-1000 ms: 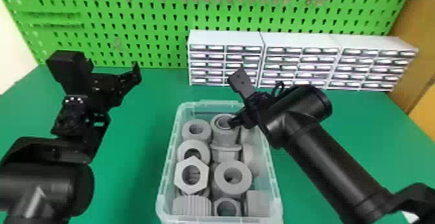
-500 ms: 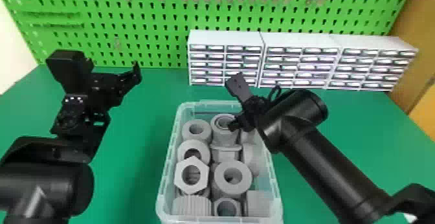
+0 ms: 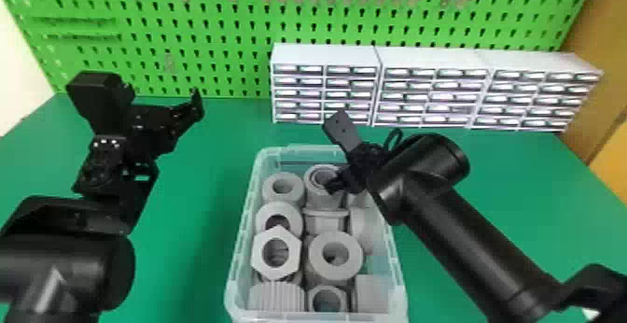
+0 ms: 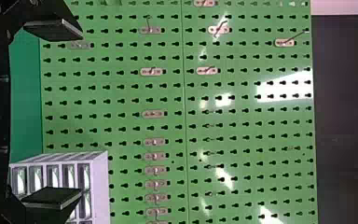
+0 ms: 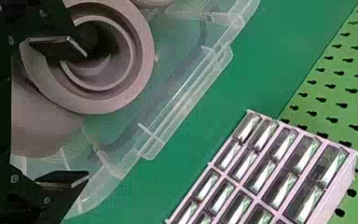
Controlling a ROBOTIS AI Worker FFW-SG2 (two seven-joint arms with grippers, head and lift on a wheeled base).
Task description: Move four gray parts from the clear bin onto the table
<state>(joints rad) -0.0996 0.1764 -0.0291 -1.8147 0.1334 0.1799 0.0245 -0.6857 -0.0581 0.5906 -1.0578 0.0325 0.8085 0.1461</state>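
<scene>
My right gripper (image 3: 334, 153) stands open over the far end of the clear bin (image 3: 237, 245). In the right wrist view, this open gripper (image 5: 84, 114) has one fingertip at the hollow of a gray ring-shaped part (image 5: 142, 60); its other finger is beyond the part, by the bin wall (image 5: 186, 109). In the head view that far gray part (image 3: 325, 200) stands among several others, including a hexagonal one (image 3: 259, 252) and a thick ring (image 3: 347, 270). My left gripper (image 3: 189, 112) is parked above the table's left side; the left wrist view shows it (image 4: 80, 113) open, holding nothing.
White drawer units (image 3: 379, 86) stand behind the bin along the green pegboard (image 3: 233, 32). Green table (image 3: 196, 214) extends on both sides of the bin. My right forearm crosses above the bin's right edge.
My right gripper has shifted a little left and lower, toward the near side, bringing its lower finger onto the far gray part. The left arm has stayed still.
</scene>
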